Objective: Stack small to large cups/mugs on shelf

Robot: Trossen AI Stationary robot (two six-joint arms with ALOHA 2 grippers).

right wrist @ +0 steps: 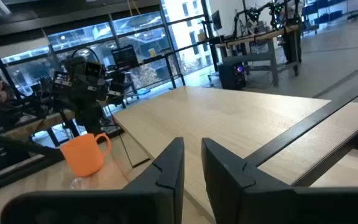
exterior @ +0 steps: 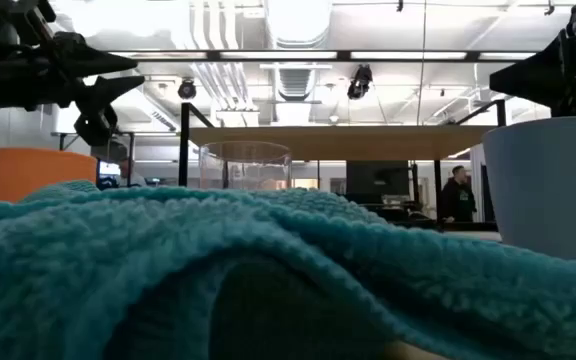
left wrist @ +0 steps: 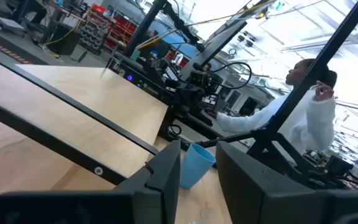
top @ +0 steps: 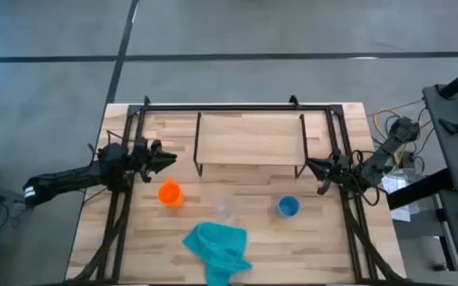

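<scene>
The orange mug (top: pixel 170 193) stands on the table near my left gripper (top: pixel 165 162), which hovers open just beyond it, off the shelf's left end. The clear glass cup (top: pixel 226 208) stands mid-table, and the blue cup (top: pixel 288 206) stands to its right. My right gripper (top: pixel 314 168) hovers open off the shelf's right end, above and beyond the blue cup. The shelf (top: pixel 250 139) is a light-wood board on black wire legs at the far side. In the left wrist view the blue cup (left wrist: pixel 194 165) shows past the left gripper (left wrist: pixel 199 149). In the right wrist view the orange mug (right wrist: pixel 86 153) shows past the right gripper (right wrist: pixel 192 144).
A crumpled teal cloth (top: pixel 217 246) lies at the near edge, in front of the glass cup, and fills the foreground of the low view (exterior: pixel 268 270). Black frame bars (top: pixel 119 206) run along both table sides. A person (left wrist: pixel 291 112) stands beyond the table's right side.
</scene>
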